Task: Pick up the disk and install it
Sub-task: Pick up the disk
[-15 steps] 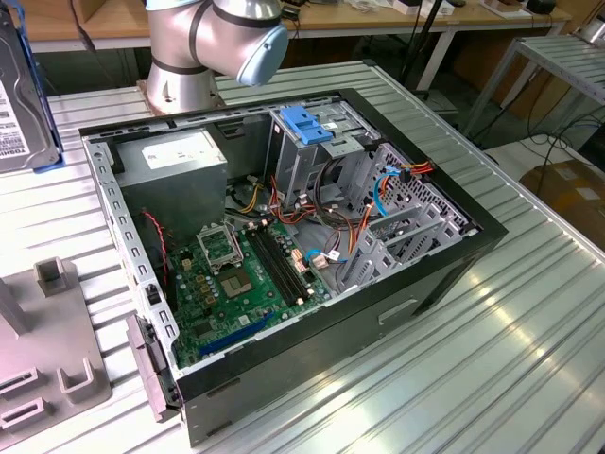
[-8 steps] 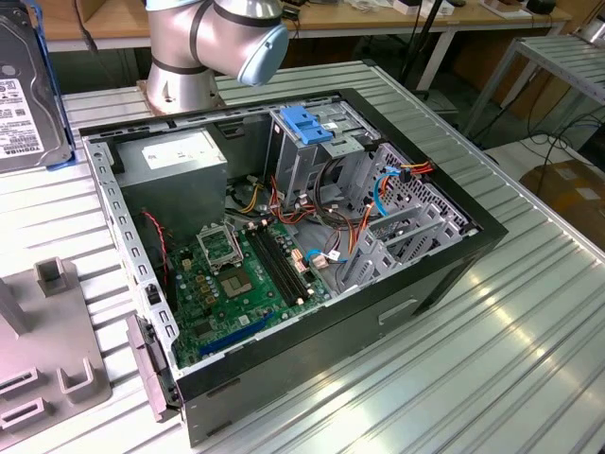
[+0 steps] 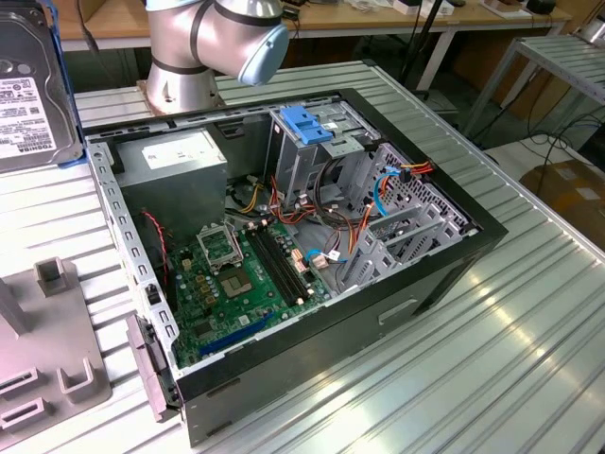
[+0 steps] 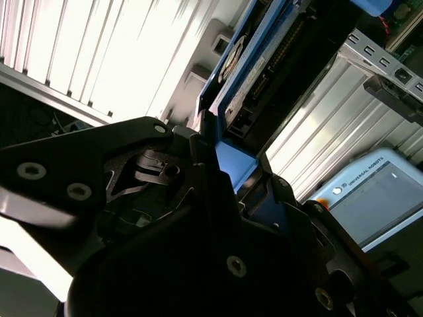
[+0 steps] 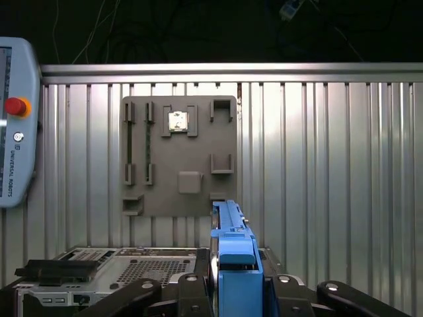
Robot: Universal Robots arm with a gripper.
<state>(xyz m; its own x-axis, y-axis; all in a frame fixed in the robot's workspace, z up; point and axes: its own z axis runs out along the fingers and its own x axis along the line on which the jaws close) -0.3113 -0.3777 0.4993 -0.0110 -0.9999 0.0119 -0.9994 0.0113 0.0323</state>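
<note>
Disk (image 3: 28, 85) is held clamped by its blue frame in the closed gripper (image 5: 236, 290), raised above the ribbed surface (image 5: 330, 165). The open computer case (image 3: 312, 236) is seen nearby.

Case (image 3: 444, 274) open above; cables (image 3: 350, 232) crowd beside drive cage (image 3: 293, 165); disk (image 3: 28, 85) hangs clear.

the flat rectangular grey metal disk (image 3: 30, 85) has a white printed label and a bright blue plastic frame. the ribbed metal table (image 3: 529, 340) is striped silver, the flat circuit board (image 3: 232, 284) green.
</note>
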